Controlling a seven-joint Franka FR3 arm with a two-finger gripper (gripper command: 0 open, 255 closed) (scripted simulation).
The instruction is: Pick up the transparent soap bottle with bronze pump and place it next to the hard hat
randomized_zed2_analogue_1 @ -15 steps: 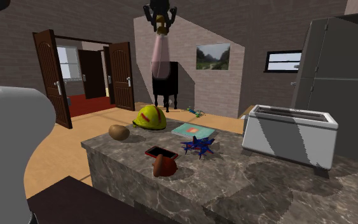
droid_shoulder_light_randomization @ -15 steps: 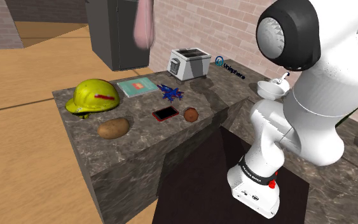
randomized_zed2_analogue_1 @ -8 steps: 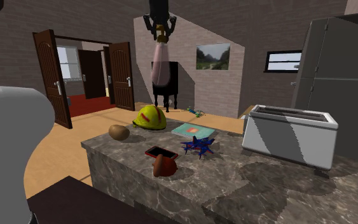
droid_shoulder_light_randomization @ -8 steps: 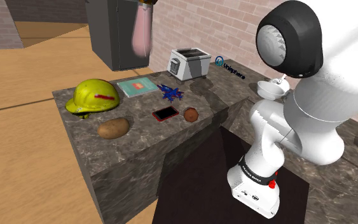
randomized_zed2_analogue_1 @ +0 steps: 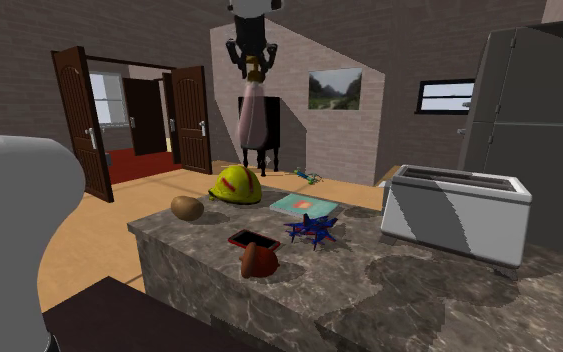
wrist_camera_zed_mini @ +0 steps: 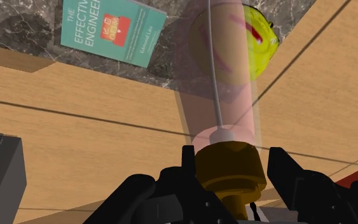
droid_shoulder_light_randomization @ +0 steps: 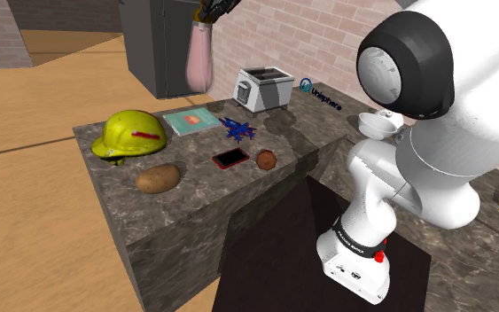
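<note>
Holding: the black gripper [droid_shoulder_light_randomization: 214, 9] [randomized_zed2_analogue_1: 254, 60] [wrist_camera_zed_mini: 231, 165] is clamped on the bronze pump of the soap bottle [droid_shoulder_light_randomization: 200, 55] [randomized_zed2_analogue_1: 254, 118] [wrist_camera_zed_mini: 219, 76], one finger on each side of the collar.
Bottle: a clear, pink-tinted body hanging base-down from the pump, high in the air and touching nothing below.
Bottle's place: in the second exterior view it hangs above the hard hat [droid_shoulder_light_randomization: 130, 133] [randomized_zed2_analogue_1: 235, 184] [wrist_camera_zed_mini: 260, 32]; in the wrist view its base overlaps the hat and the counter's rim, beside the book [droid_shoulder_light_randomization: 191, 120] [randomized_zed2_analogue_1: 304, 205] [wrist_camera_zed_mini: 110, 28].
Hard hat: yellow with a red mark, resting at the corner of the dark marble counter [droid_shoulder_light_randomization: 203, 191] [randomized_zed2_analogue_1: 369, 290], close to two of its edges.
Open stone: a bare strip lies between the hat and the teal book, and another between the hat and the potato [droid_shoulder_light_randomization: 158, 178] [randomized_zed2_analogue_1: 187, 208].
Edge beyond the hat: the slab ends just past the hat, with wooden floor below.
Middle of the counter: a red phone [droid_shoulder_light_randomization: 231, 159] [randomized_zed2_analogue_1: 253, 240], a brown rounded object [droid_shoulder_light_randomization: 266, 159] [randomized_zed2_analogue_1: 259, 260] and a blue spiky toy [droid_shoulder_light_randomization: 237, 128] [randomized_zed2_analogue_1: 311, 229] sit well apart from the hat.
Far end: a white toaster [droid_shoulder_light_randomization: 263, 89] [randomized_zed2_analogue_1: 456, 211] stands near the brick wall.
Behind the bottle: in the shoulder view a dark grey fridge [droid_shoulder_light_randomization: 154, 44] [randomized_zed2_analogue_1: 534, 100] stands past the counter.
</note>
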